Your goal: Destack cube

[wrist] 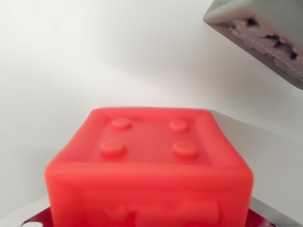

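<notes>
**One grey cube in shot**

Up above and to the right of the red cube (149,165), there's a single grey toy cube, with a raised and recessed pattern on its side.

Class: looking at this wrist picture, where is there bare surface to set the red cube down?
Bare white surface lies beyond the red cube and along the wrist view's left. The upper right is crowded by a grey cube.
</notes>
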### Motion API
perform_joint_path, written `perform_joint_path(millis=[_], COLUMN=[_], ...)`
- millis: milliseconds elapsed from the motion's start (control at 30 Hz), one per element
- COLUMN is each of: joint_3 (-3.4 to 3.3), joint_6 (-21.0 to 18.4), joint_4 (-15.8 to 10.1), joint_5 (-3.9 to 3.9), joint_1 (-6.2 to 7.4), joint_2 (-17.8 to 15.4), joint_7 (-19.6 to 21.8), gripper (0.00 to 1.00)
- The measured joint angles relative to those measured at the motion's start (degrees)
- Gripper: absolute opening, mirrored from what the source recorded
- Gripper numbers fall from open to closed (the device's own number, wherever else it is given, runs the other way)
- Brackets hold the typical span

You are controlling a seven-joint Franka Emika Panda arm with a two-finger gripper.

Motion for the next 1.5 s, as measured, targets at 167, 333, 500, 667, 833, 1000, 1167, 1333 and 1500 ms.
perform_joint_path(millis=[167, 333, 500, 667, 833, 1000, 1167, 1333, 1500], joint_3=[0.04, 0.05, 0.06, 0.06, 0.06, 0.06, 0.06, 0.06, 0.03], joint_6=[0.0, 0.1, 0.1, 0.1, 0.1, 0.1, 0.0, 0.0, -0.5], joint_4=[0.0, 0.0, 0.0, 0.0, 0.0, 0.0, 0.0, 0.0, -0.2], joint_5=[0.00, 0.00, 0.00, 0.00, 0.00, 0.00, 0.00, 0.00, 0.00], joint_1=[-0.06, -0.06, -0.06, -0.06, -0.06, -0.06, -0.06, -0.06, -0.04], joint_2=[0.0, 0.0, 0.0, 0.0, 0.0, 0.0, 0.0, -0.1, -0.9], joint_7=[0.0, 0.0, 0.0, 0.0, 0.0, 0.0, 0.0, 0.0, 0.0], gripper=[1.00, 1.00, 1.00, 1.00, 1.00, 1.00, 1.00, 1.00, 1.00])
